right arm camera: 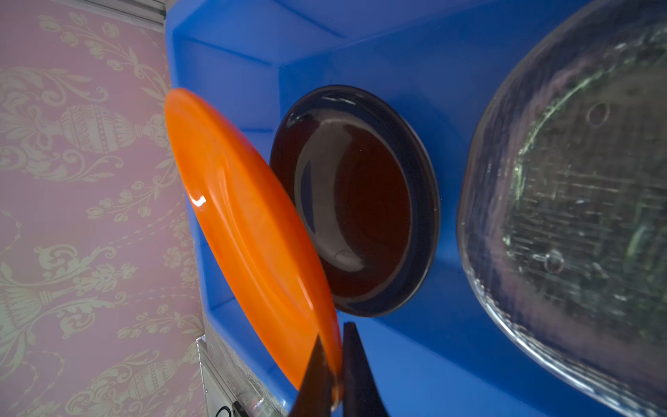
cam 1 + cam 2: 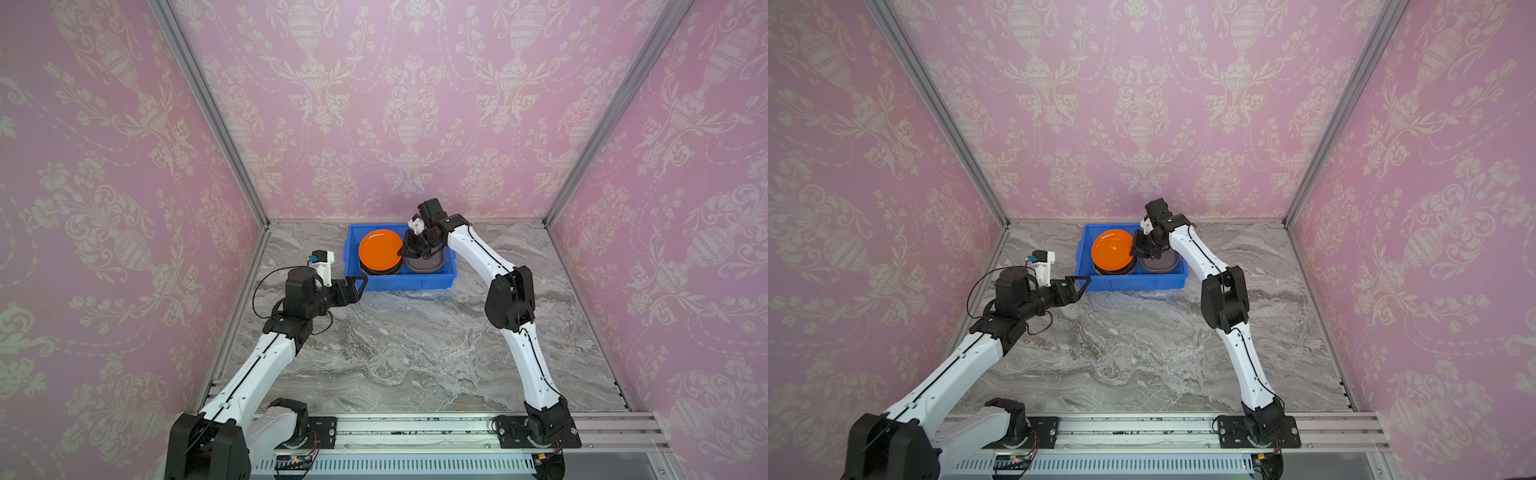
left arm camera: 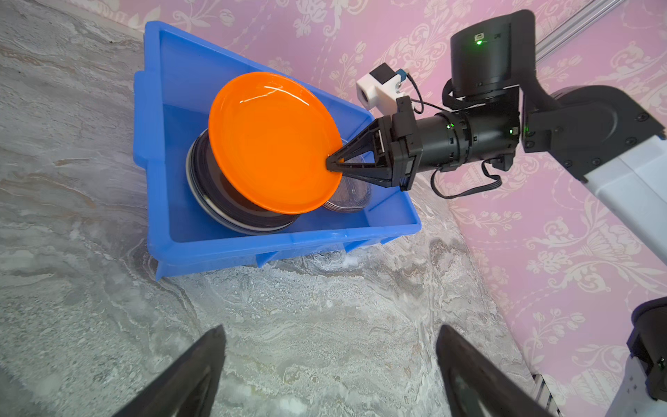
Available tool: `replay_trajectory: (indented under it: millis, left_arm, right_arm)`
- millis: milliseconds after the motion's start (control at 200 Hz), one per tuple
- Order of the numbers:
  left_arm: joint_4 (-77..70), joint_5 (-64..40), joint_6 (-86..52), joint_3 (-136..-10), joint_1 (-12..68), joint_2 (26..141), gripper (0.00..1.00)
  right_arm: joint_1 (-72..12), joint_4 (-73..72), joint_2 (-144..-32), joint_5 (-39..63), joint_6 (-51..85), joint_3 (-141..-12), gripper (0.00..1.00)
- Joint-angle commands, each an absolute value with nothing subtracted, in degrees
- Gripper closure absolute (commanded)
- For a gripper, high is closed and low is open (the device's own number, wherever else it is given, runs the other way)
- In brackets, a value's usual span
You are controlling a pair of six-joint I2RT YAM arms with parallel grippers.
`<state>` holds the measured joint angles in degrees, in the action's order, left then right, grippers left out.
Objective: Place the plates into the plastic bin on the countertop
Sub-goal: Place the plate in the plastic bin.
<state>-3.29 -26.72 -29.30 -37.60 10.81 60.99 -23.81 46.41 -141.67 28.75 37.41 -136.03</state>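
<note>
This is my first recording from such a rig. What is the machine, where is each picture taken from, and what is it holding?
Two robot arms, the left arm and the right arm, stand at the edge of a grey marble countertop. Two pictures look down from overhead and are nearly alike; the other two come from a camera on each wrist. On the countertop sits a blue plastic bin holding a stack of dark plates and, beside it, clear glass plates. The right tool is shut on the rim of an orange plate, tilted over the dark stack. The left tool is open and empty, near the bin's corner.
</note>
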Motion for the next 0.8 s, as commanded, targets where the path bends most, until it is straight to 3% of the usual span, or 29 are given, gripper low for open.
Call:
replay_trajectory:
  millis: [0,565,681,741,796]
  left_arm:
    - [-5.83,-25.75,-28.54,-36.02,11.98,61.98,0.05]
    - [-8.88,-24.25,-29.44,-36.74,13.9,67.14,0.03]
    - [-8.82,-24.02,-29.36,-36.85,13.89,67.52,0.03]
    - [-8.93,-24.0,-29.44,-36.82,13.9,67.68,0.02]
    - [-9.03,-24.06,-29.52,-36.83,13.89,67.76,0.02]
  right_arm:
    - [-23.14,45.58,-143.09,29.74,40.14,-139.46,1.0]
    - [-22.75,43.71,-148.36,30.47,43.29,-141.24,1.0]
    - [-22.76,44.03,-148.27,30.15,42.98,-141.16,0.95]
    - [-22.75,44.21,-148.19,30.08,42.98,-141.15,0.83]
    - [-22.69,44.3,-148.14,29.89,42.77,-141.19,0.82]
